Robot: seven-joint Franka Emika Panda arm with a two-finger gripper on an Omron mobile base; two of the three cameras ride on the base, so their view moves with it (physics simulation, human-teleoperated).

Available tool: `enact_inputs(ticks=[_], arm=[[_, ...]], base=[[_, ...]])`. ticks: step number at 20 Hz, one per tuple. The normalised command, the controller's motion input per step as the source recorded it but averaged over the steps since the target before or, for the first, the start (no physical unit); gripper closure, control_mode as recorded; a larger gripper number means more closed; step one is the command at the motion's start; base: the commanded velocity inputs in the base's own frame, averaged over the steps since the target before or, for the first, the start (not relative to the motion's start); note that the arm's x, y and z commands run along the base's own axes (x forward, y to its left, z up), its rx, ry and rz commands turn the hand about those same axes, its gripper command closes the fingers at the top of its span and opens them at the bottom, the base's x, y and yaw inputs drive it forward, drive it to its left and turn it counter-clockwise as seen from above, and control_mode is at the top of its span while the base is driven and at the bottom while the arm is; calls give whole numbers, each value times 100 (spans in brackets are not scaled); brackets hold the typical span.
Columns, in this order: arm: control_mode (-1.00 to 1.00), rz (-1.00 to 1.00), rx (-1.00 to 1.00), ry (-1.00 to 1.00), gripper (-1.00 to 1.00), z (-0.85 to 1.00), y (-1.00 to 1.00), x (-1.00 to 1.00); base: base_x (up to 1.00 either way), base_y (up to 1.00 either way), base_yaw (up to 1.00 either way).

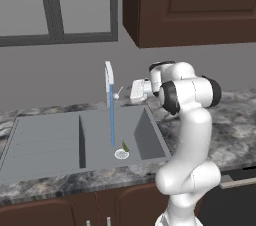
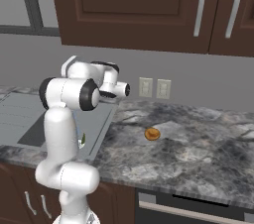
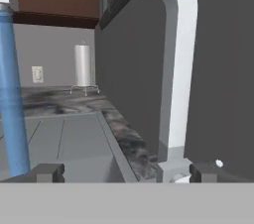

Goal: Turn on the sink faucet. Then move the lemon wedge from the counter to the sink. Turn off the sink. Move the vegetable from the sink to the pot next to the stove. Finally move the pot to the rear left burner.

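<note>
The sink faucet point(image 1: 108, 76) runs: a blue stream of water point(image 1: 112, 120) falls into the right basin of the grey sink point(image 1: 45, 140). A small yellow-green lemon wedge point(image 1: 125, 145) lies in that basin beside the round drain point(image 1: 121, 154). My gripper point(image 1: 131, 92) hovers open just right of the faucet's thin lever point(image 1: 118, 93), level with it and holding nothing. In the hand view the gripper point(image 3: 126, 172) faces the faucet's arch point(image 3: 173, 69), with the lever's tip point(image 3: 219, 164) by the right fingertip point(image 3: 206, 171) and the water point(image 3: 11, 94) at the left. The pot is out of view.
A small orange-brown object point(image 2: 152, 134) lies on the marbled counter point(image 2: 198, 153) right of the sink. A black dishwasher front point(image 2: 198, 208) sits below the counter edge. A paper towel roll point(image 3: 83, 67) stands at the counter's far end. Dark wall cabinets point(image 1: 190, 5) hang overhead.
</note>
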Motion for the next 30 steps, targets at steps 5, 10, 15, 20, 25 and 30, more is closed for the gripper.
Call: enact_inputs(ticks=[5,10,15,20,25,30], arm=[[-100,0,0,0,-100,-8,0,25],[-100,0,0,0,-100,-8,1,19],[-100,0,0,0,-100,-10,9,22],[-100,1,0,0,-100,-7,13,25],[-100,4,0,0,-100,-2,26,14],[-100,6,0,0,-100,-2,38,8]], base=[[0,0,0],[0,0,0],[0,0,0],[0,0,0],[0,0,0],[0,0,0]])
